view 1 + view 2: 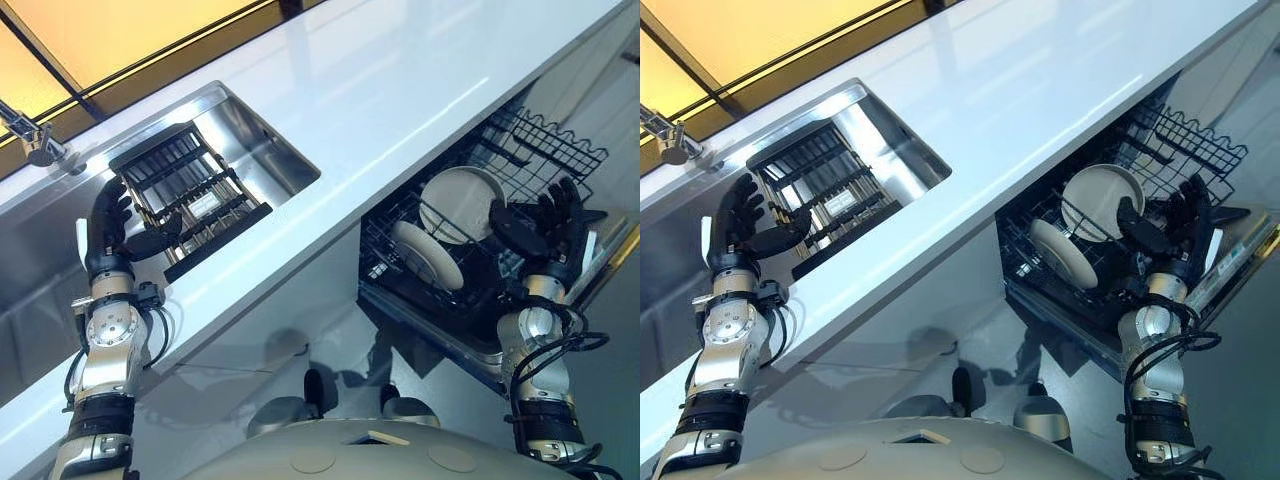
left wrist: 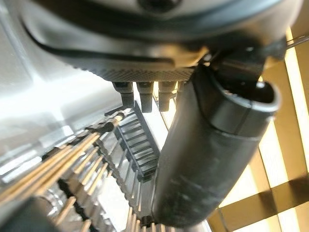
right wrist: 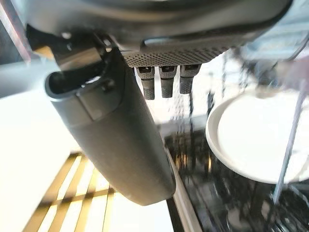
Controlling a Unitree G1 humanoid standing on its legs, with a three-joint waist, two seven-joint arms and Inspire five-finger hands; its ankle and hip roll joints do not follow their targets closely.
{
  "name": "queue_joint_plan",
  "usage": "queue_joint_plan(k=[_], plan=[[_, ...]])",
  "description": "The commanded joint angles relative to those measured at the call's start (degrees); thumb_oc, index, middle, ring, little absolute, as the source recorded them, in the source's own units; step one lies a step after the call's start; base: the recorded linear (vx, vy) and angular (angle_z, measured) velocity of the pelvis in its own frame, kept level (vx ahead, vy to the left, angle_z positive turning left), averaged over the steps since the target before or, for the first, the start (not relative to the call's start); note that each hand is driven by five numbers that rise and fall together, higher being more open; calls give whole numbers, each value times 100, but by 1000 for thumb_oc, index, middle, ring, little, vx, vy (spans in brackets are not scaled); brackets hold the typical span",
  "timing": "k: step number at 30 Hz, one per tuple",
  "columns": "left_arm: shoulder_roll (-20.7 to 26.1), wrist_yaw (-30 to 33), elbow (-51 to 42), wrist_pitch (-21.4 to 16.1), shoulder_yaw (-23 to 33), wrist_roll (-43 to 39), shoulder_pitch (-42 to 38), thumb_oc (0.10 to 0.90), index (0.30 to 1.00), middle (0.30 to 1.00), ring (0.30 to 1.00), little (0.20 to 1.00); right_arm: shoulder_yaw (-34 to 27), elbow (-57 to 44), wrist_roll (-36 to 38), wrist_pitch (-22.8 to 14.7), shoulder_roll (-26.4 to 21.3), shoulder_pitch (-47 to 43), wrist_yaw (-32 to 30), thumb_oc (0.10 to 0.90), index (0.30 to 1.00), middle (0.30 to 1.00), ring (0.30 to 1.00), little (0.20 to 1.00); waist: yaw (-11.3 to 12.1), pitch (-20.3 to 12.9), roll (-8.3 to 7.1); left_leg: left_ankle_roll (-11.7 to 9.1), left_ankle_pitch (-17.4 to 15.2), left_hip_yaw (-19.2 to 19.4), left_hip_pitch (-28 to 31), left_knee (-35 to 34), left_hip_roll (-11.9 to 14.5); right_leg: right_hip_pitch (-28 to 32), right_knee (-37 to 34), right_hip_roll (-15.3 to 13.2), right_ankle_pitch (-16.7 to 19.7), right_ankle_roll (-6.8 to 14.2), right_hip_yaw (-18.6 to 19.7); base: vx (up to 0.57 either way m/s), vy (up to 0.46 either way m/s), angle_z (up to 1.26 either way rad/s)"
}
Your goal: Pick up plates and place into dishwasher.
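Two white plates stand on edge in the lower rack (image 1: 400, 285) of the open dishwasher: one plate (image 1: 460, 203) further back, another plate (image 1: 428, 255) nearer the front. My right hand (image 1: 548, 228) hovers open just right of the back plate, fingers spread, holding nothing; that plate (image 3: 256, 140) shows past its fingers in the right wrist view. My left hand (image 1: 112, 232) is open over the left end of the black dish rack (image 1: 190, 195) in the sink, with empty slats (image 2: 137, 145) beyond its thumb.
The white countertop (image 1: 400, 90) runs between the steel sink (image 1: 270, 150) and the dishwasher. The wire rack's far side juts out beside the plates. A faucet (image 1: 30, 135) stands at the sink's far left.
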Motion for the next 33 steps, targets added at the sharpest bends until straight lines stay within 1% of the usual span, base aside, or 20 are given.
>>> queue_joint_plan(k=[1, 4, 8, 9, 11, 15, 17, 18, 20, 21, 22, 24, 25, 27, 28, 29, 30, 31, 32, 33], plan=[[469, 110, -134, -516, 308, -43, -227, 800, 900, 900, 900, 900, -362, -168, 363, -398, -73, -122, 44, 800, 900, 900, 900, 900, -42, -346, 61, 245, -829, 92, 268, 51, -272, -693, 931, 346, -601, 26, -82, 3, -11, -13], [526, 93, -156, -520, 350, -83, -218, 800, 900, 900, 900, 900, -349, 156, 351, -295, -46, -8, 177, 800, 900, 900, 900, 900, -58, -325, 54, 248, -837, 101, 266, 50, -267, -703, 935, 349, -602, 27, -54, 1, -5, -2], [605, 49, -122, -527, 383, -217, -280, 800, 900, 900, 900, 900, -298, 697, 347, -238, -183, 3, 517, 800, 900, 900, 900, 900, -30, -290, 43, 240, -886, 52, 290, 42, -287, -673, 910, 333, -635, 45, -76, 36, -24, -3], [632, 52, -105, -512, 371, -235, -301, 800, 900, 900, 900, 900, -291, 839, 342, -193, -254, -20, 539, 800, 900, 900, 900, 900, -13, -275, 41, 236, -883, 40, 287, 43, -289, -675, 910, 325, -627, 46, -87, 22, -33, 0], [663, 42, -61, -476, 341, -253, -335, 800, 900, 900, 900, 900, -318, 1138, 386, -246, -427, -134, 660, 800, 900, 900, 900, 900, 31, -235, 46, 223, -882, -3, 294, 48, -303, -657, 907, 312, -620, 51, -124, 32, -41, 1], [720, 30, 54, -396, 237, -280, -400, 800, 900, 900, 900, 900, -313, 1693, 596, -118, -822, -478, 988, 800, 900, 900, 900, 900, 156, -179, 64, 202, -869, -92, 286, 58, -331, -623, 873, 274, -581, 59, -181, 61, -43, 4], [750, 2, 153, -355, 183, -259, -437, 800, 900, 900, 900, 900, -338, 2124, 324, -133, -1074, -706, 1073, 800, 900, 900, 900, 900, 221, -137, 97, 182, -862, -127, 284, 73, -338, -619, 886, 247, -569, 70, -207, 90, -36, 6], [768, 2, 175, -315, 156, -245, -453, 800, 900, 900, 900, 900, -338, 2264, 362, -94, -1197, -797, 1143, 800, 900, 900, 900, 900, 246, -116, 111, 175, -856, -140, 278, 82, -339, -619, 893, 234, -566, 72, -215, 88, -28, 6], [809, 11, 215, -256, 80, -236, -495, 800, 900, 900, 900, 900, -386, 2595, 472, 123, -1511, -1055, 1328, 800, 900, 900, 900, 900, 307, -41, 167, 161, -837, -181, 223, 146, -356, -673, 969, 192, -566, 77, -221, 44, -7, 12], [861, 56, 273, -244, -9, -276, -593, 800, 900, 900, 900, 900, -402, 2915, 719, 300, -1787, -1338, 1534, 800, 900, 900, 900, 900, 346, 64, 236, 146, -823, -207, 102, 230, -368, -797, 1066, 159, -568, 77, -213, -13, 6, 16], [862, 64, 283, -246, -19, -284, -621, 800, 900, 900, 900, 900, -405, 2966, 750, 317, -1825, -1388, 1575, 800, 900, 900, 900, 900, 349, 80, 247, 146, -823, -211, 73, 247, -372, -828, 1088, 155, -571, 76, -213, -57, 9, 21], [975, 148, 289, -196, -106, -376, -804, 800, 900, 900, 900, 900, -354, 3265, 1230, 565, -2068, -1778, 1933, 800, 900, 900, 900, 900, 391, 278, 327, 133, -774, -254, -121, 318, -385, -1040, 1201, 140, -562, 60, -181, -129, -19, 14], [1053, 169, 320, -201, -140, -435, -916, 800, 900, 900, 900, 900, -324, 3399, 1448, 700, -2147, -1980, 2222, 800, 900, 900, 900, 900, 417, 389, 362, 125, -743, -274, -224, 342, -386, -1150, 1255, 137, -556, 56, -177, -170, -40, 12], [1181, 143, 351, -160, -127, -510, -1095, 800, 900, 900, 900, 900, -224, 3562, 1836, 924, -2236, -2247, 2749, 800, 900, 900, 900, 900, 459, 533, 378, 114, -698, -291, -380, 384, -384, -1284, 1310, 126, -541, 42, -185, -126, -43, 24], [1328, 137, 429, -159, -161, -600, -1252, 800, 900, 900, 900, 900, -122, 3699, 1947, 989, -2281, -2451, 3027, 800, 900, 900, 900, 900, 489, 637, 391, 103, -672, -288, -487, 416, -377, -1385, 1355, 120, -536, 32, -205, -99, -55, 17], [1420, 126, 483, -147, -165, -636, -1357, 800, 900, 900, 900, 900, -74, 3810, 2236, 1169, -2324, -2586, 3303, 800, 900, 900, 900, 900, 513, 697, 386, 97, -659, -286, -566, 449, -371, -1454, 1391, 115, -533, 27, -225, -83, -51, 8], [1447, 119, 500, -150, -163, -650, -1395, 800, 900, 900, 900, 900, -63, 3877, 2338, 1228, -2349, -2646, 3405, 800, 900, 900, 900, 900, 523, 721, 383, 95, -656, -286, -602, 469, -368, -1486, 1409, 112, -530, 26, -235, -57, -58, 2], [1526, 111, 535, -157, -168, -683, -1477, 800, 900, 900, 900, 900, -38, 4010, 2543, 1382, -2398, -2789, 3713, 800, 900, 900, 900, 900, 562, 790, 378, 90, -642, -289, -697, 526, -354, -1574, 1465, 102, -521, 23, -272, -59, -62, 4], [1610, 111, 600, -189, -177, -729, -1560, 800, 900, 900, 900, 900, -20, 4121, 2830, 1590, -2476, -2907, 4033, 800, 900, 900, 900, 900, 589, 852, 370, 89, -634, -294, -797, 584, -345, -1667, 1525, 91, -517, 13, -300, -88, -92, 3], [1761, 108, 652, -184, -185, -809, -1678, 800, 900, 900, 900, 900, 13, 4217, 3389, 1837, -2569, -3052, 4496, 800, 900, 900, 900, 900, 638, 942, 358, 88, -620, -312, -948, 667, -333, -1801, 1610, 76, -512, 2, -336, -69, -68, 4]])
